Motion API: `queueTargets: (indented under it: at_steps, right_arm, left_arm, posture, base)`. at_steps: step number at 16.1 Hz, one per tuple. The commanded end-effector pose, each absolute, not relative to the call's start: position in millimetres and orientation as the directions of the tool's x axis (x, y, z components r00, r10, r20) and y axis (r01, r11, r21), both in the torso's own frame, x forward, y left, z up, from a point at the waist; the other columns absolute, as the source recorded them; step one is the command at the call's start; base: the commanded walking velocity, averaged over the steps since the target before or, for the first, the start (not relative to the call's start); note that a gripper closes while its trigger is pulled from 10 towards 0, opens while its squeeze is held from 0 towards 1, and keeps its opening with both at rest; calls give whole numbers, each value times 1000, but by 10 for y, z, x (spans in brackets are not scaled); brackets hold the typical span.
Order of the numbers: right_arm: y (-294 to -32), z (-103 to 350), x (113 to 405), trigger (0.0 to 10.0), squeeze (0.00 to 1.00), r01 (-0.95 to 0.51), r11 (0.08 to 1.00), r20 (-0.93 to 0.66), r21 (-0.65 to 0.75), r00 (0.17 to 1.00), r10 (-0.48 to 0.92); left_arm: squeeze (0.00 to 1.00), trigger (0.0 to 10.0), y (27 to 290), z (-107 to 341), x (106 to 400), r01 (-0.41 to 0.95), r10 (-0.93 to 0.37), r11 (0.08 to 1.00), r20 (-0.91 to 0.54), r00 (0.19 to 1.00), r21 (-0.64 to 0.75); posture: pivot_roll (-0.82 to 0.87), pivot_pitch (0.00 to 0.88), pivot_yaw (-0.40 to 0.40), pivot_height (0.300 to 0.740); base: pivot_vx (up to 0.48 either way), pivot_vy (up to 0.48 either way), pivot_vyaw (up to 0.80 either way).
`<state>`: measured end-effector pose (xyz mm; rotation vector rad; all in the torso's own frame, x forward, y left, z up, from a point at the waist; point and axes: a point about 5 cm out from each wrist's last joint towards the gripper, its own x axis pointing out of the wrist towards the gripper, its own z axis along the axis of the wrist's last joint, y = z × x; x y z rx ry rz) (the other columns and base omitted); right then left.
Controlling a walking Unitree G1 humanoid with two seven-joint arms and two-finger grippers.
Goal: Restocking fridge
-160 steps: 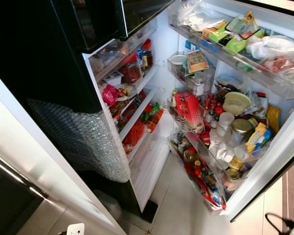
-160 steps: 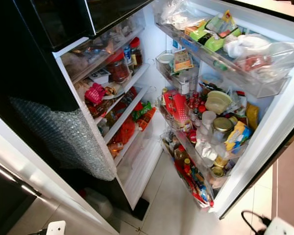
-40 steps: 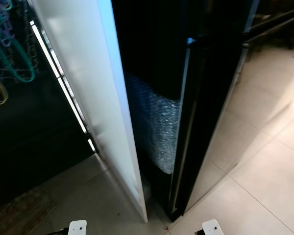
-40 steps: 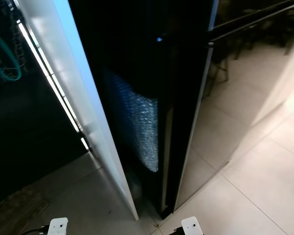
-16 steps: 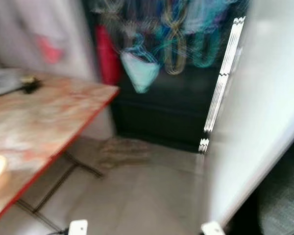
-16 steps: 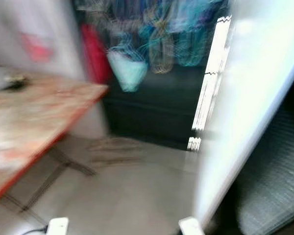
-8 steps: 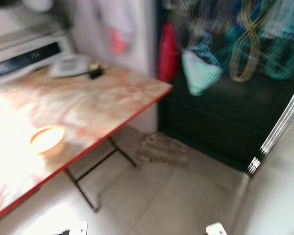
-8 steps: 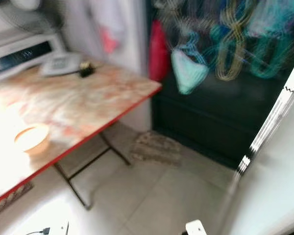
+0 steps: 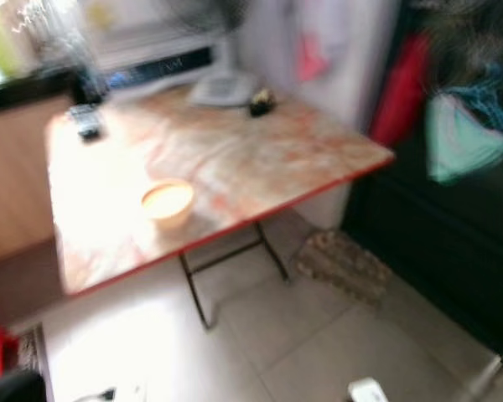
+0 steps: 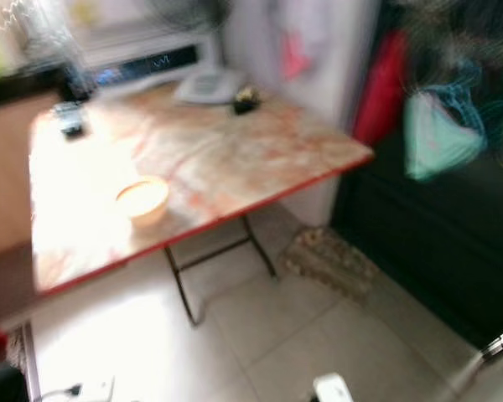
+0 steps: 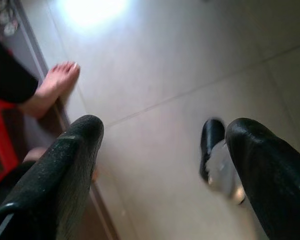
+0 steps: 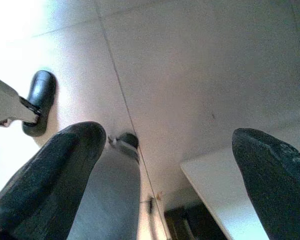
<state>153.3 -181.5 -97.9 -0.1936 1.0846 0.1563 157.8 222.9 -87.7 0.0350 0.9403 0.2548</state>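
Two blurred head views look down on a folding table [image 9: 260, 167] with a glossy marbled pink-and-cream top, a thin red edge and dark crossed metal legs, standing on pale square floor tiles [image 9: 335, 335]. On it sit a small round shallow bowl [image 9: 168, 201], cream with an orange tint, a dark remote-like object [image 9: 85, 124], the grey flat base of a fan and a small dark lump [image 9: 261, 103] beside it. Behind the table stands a white boxy appliance [image 10: 142, 57] with a dark front strip. A woven brownish mat [image 9: 339, 265] lies on the floor beside a dark cabinet [image 9: 453, 251], with a red bag [image 9: 402, 88] and a pale teal cloth [image 9: 461, 142] hanging above it. The fridge itself cannot be made out in these views. The left gripper [image 11: 165, 150] hangs over the tiles with its matte, rounded black fingers [image 11: 75, 160] spread apart and empty; a person's bare foot [image 11: 52, 85] rests on the floor near it. The right gripper [image 12: 170, 165] also hangs over tiles, its fingers wide apart, holding nothing.
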Motion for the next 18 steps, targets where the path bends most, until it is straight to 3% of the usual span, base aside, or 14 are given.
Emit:
queueTargets:
  at_steps: [1,3,7,12,18]
  right_arm:
    - [-1829,-1011,1444,10000,0,-208,975,-899,-74,438,25]
    - [-1837,-1016,1427,10000,0,-212,974,-900,-75,435,25]
    - [-1849,-1016,1422,10000,0,-218,973,-900,-76,436,28]
    - [-1869,-1012,1424,10000,0,-218,972,-899,-82,438,23]
    - [-1898,-1002,1442,10000,0,-221,971,-897,-89,441,18]
  left_arm:
    - [0,10000,2224,-853,1622,-214,241,967,-774,586,139]
    - [0,10000,2287,-549,2069,-226,255,966,-585,770,123]
    - [0,10000,2185,-271,2334,-148,214,969,-375,902,197]
    - [0,10000,2103,7,2422,-88,132,964,-165,977,249]
    - [0,10000,1985,624,2658,-92,66,968,117,991,234]
  posture:
    - [-59,0,35,740]
    - [-51,0,34,740]
    - [-39,0,25,740]
    - [-34,0,14,740]
    - [-15,0,3,740]
  base:
    - [0,0,0]
    - [0,0,0]
    - [0,0,0]
    - [0,0,0]
    - [0,0,0]
